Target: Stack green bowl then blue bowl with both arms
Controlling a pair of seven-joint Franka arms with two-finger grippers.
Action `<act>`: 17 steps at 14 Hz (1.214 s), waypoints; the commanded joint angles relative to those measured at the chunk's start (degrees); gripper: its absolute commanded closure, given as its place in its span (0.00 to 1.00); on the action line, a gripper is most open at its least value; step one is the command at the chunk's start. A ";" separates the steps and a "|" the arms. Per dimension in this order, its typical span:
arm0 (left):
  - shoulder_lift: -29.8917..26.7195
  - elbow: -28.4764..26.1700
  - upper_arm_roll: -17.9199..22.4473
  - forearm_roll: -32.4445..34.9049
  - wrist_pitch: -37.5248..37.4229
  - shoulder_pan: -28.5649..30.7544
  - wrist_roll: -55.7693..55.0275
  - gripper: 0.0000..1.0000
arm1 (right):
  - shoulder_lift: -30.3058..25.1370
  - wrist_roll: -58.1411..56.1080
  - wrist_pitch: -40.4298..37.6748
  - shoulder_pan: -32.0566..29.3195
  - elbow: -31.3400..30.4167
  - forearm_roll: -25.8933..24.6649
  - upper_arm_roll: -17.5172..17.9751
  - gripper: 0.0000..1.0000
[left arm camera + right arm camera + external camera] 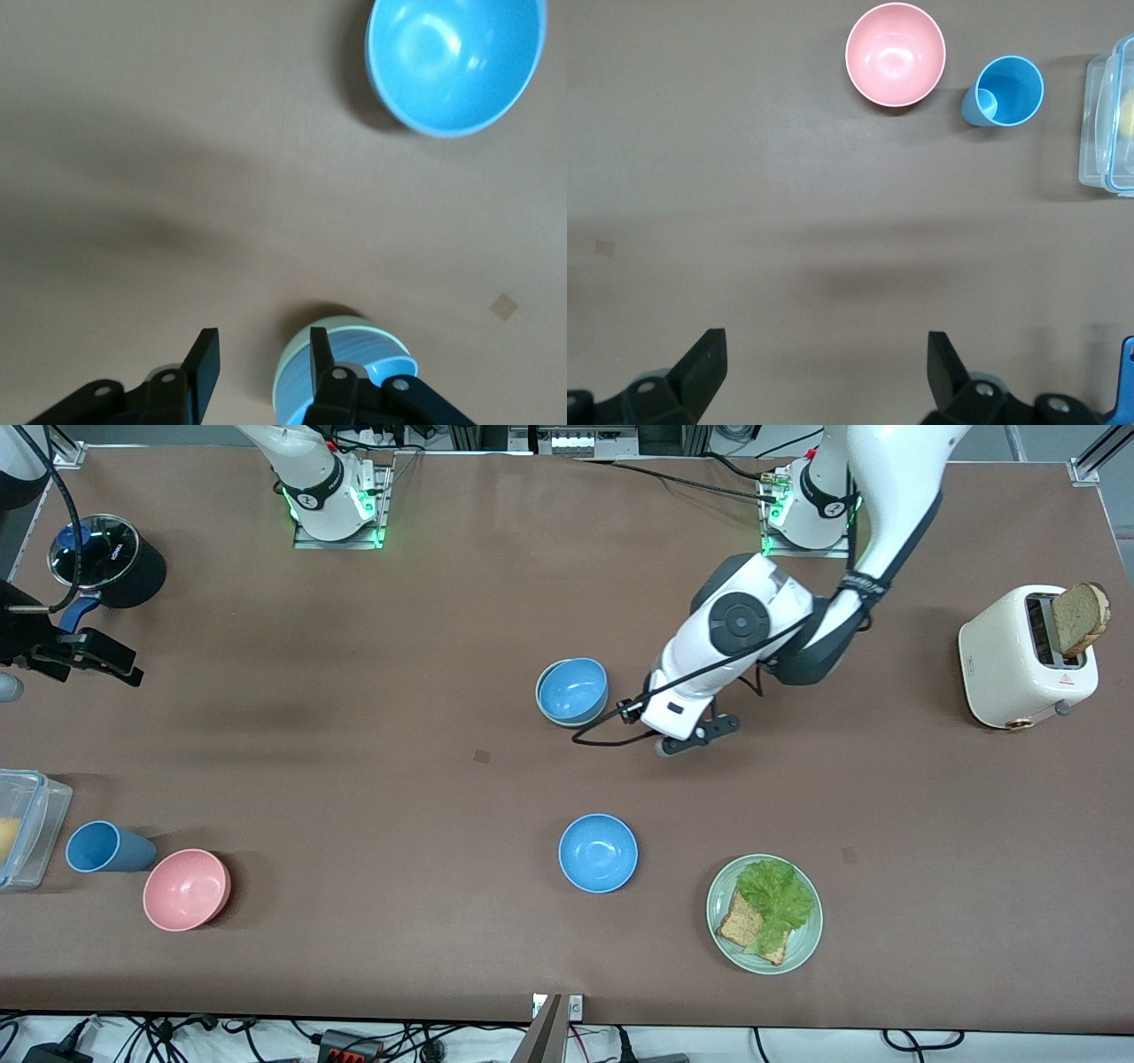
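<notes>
Green bowl (547, 710) mostly hidden under nested blue bowl (573, 689) | left claw (257, 372) released | right claw (824, 367) released

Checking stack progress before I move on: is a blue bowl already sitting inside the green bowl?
Yes: in the left wrist view, a blue bowl sits nested inside the green bowl, beside the open left gripper.

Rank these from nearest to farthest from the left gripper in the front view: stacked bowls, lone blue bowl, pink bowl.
From the left gripper, open over the table:
1. Stacked bowls, a blue bowl nested in the green one, just beside it.
2. Lone blue bowl, nearer the camera.
3. Pink bowl, toward the right arm's end.
</notes>
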 commanded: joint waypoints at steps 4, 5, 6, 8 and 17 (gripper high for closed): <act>-0.19 10.88 -0.29 1.26 -11.77 6.42 19.18 0.13 | -1.45 -0.66 0.67 -0.02 -1.54 -0.89 0.23 0.00; -0.11 11.76 -0.29 1.08 -12.56 7.82 23.48 0.00 | -1.45 -0.75 0.67 -0.02 -1.45 -0.89 0.23 0.00; -0.10 12.21 -0.29 1.17 -13.01 9.32 27.44 0.00 | -1.45 -0.75 0.76 0.07 -1.45 -0.89 0.23 0.00; -0.10 13.70 -0.12 1.52 -15.37 11.87 36.05 0.00 | -1.45 -0.75 0.76 0.07 -1.45 -0.89 0.23 0.00; -10.36 12.32 17.09 3.02 -21.47 7.31 48.13 0.00 | -1.45 -0.75 0.67 0.07 -1.37 -0.89 0.23 0.00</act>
